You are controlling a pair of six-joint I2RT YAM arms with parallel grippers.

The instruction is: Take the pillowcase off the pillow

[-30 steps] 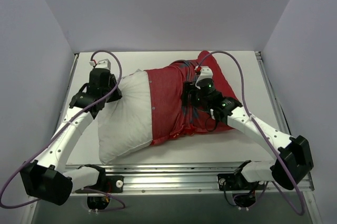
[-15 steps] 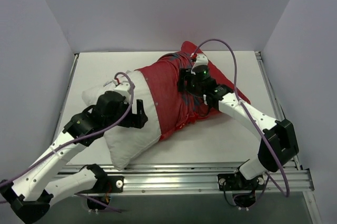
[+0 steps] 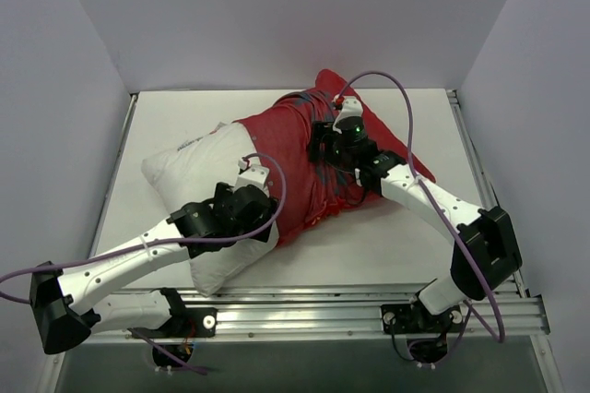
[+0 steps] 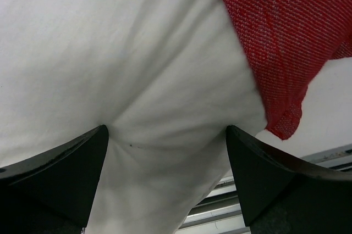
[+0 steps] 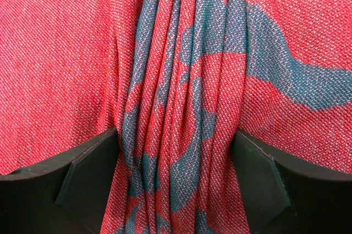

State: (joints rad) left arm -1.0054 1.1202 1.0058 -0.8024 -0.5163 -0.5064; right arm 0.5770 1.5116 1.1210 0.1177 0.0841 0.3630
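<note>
Table (image 3: pixel 184 112), L claw (image 3: pixel 241 213) moved onto pillow (image 3: pixel 198 167)

no readable text, labels, brands or numbers anywhere except the small printed lettering on the white pillow

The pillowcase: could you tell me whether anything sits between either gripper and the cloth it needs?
Nothing visible does. The right gripper has bunched pillowcase folds between its fingers; the left gripper presses straight into the bare pillow beside the pillowcase's buttoned edge.
</note>
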